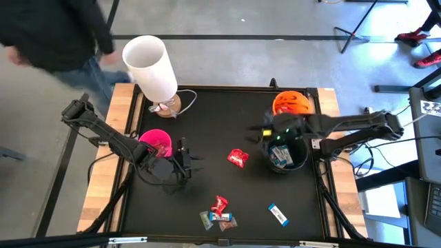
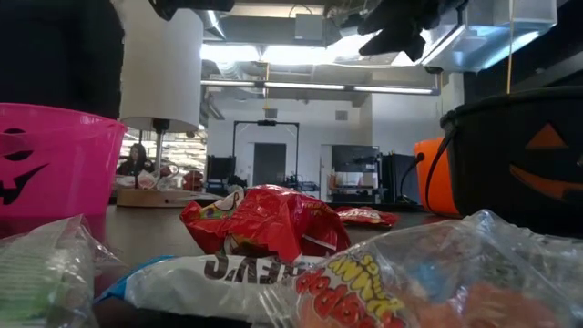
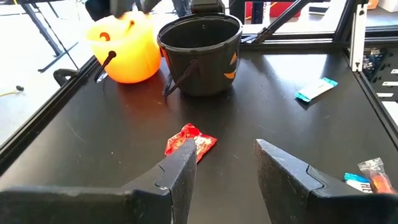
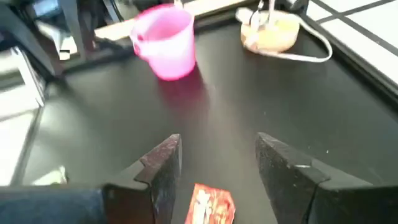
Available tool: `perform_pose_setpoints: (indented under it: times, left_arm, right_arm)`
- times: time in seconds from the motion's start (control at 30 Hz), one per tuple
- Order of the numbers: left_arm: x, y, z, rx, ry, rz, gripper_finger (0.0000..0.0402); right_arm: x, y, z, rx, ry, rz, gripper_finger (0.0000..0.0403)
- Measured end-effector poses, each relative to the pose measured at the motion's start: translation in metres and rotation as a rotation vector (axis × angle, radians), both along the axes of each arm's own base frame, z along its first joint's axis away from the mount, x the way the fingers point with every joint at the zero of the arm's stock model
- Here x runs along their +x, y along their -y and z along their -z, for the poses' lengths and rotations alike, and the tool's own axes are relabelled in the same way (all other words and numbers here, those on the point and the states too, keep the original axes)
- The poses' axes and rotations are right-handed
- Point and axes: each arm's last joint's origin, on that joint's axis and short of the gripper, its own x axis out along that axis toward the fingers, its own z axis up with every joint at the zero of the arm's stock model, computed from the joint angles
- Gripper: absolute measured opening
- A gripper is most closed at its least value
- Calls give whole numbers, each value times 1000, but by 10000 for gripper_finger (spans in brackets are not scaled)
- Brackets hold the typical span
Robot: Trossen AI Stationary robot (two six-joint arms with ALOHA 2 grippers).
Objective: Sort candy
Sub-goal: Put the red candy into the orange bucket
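From above, the black plastic pumpkin bucket (image 1: 286, 157) already holds a few blue-and-white wrapped sweets (image 1: 281, 158), and the right gripper (image 1: 274, 135) hangs over its rim. The orange pumpkin bucket (image 1: 292, 103) and the pink plastic bucket (image 1: 157, 142) show nothing inside as far as can be seen. Unsorted candy lies on the black tabletop (image 1: 207, 124): a shiny red packet (image 1: 238, 158) mid-table, a blue-and-white bar (image 1: 278, 215), and a small heap of mixed wrappers (image 1: 219, 213) near the front edge. Sorting looks barely begun.

At table height, the heap fills the foreground.

The left wrist view shows the left gripper (image 3: 219, 177) empty, jaws standing apart, the red packet just beyond them.

The right wrist view shows the right gripper's fingers spread and empty, a red-wrapped sweet (image 4: 211, 205) below them
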Motion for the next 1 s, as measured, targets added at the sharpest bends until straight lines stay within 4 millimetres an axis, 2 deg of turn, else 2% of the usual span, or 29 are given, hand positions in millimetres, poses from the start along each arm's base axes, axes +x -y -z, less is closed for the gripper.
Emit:
perform_pose_setpoints:
  times: [0.2, 0.53, 1.0]
  left_arm:
    - [0, 0, -1, -4, 5, 2, 153]
    - [0, 0, -1, -5, 6, 1, 153]
    - [0, 0, -1, -6, 9, 0, 153]
  right_arm:
    - [20, -17, 33, -38, -161, -25, 202]
    - [49, -19, 94, -32, -404, -12, 202]
    - [66, -23, 160, 53, -620, 0, 202]
